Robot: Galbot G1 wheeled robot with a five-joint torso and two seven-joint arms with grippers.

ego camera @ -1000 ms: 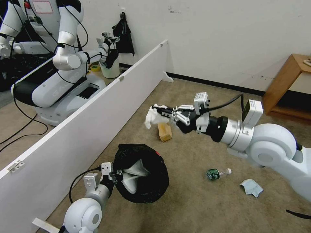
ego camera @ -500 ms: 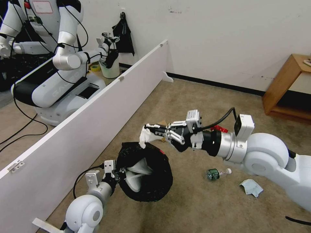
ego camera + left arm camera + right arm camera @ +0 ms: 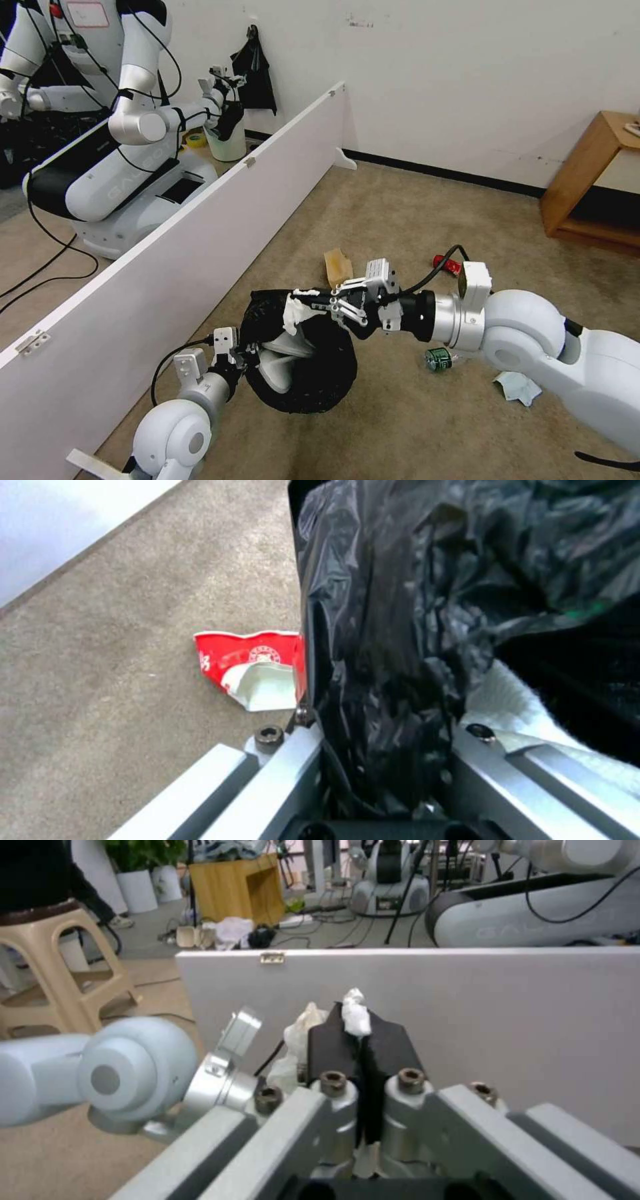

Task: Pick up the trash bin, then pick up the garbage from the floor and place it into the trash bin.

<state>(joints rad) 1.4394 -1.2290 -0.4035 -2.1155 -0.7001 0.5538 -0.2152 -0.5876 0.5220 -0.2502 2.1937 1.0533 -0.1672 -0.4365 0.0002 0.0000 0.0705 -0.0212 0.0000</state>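
The trash bin (image 3: 300,360) is held up off the floor on its side by the left gripper (image 3: 235,355), which is closed on the rim and the black bag (image 3: 400,630) that lines it; the left wrist view shows the plastic pinched between the two jaws. Its mouth is turned upward and toward the robot, and something white lies inside it.

The step in hand, as I judge it, is to put one piece of garbage into the bin. The right gripper (image 3: 319,304) is closed tight on a white tissue (image 3: 292,313), and the tissue hangs over the far edge of the bin's mouth, well above the black bag. The next move calls for opening the jaws only when the tissue is fully above the opening, because a light tissue can stick to a pad or slide down outside.

More garbage waits on the floor: a crushed red-white paper cup (image 3: 257,667) close beside the bin, a green-labelled bottle (image 3: 440,360) and a light blue cloth (image 3: 517,387) near the right arm, then a tan paper bag (image 3: 338,267) and a red can (image 3: 447,263) farther away.
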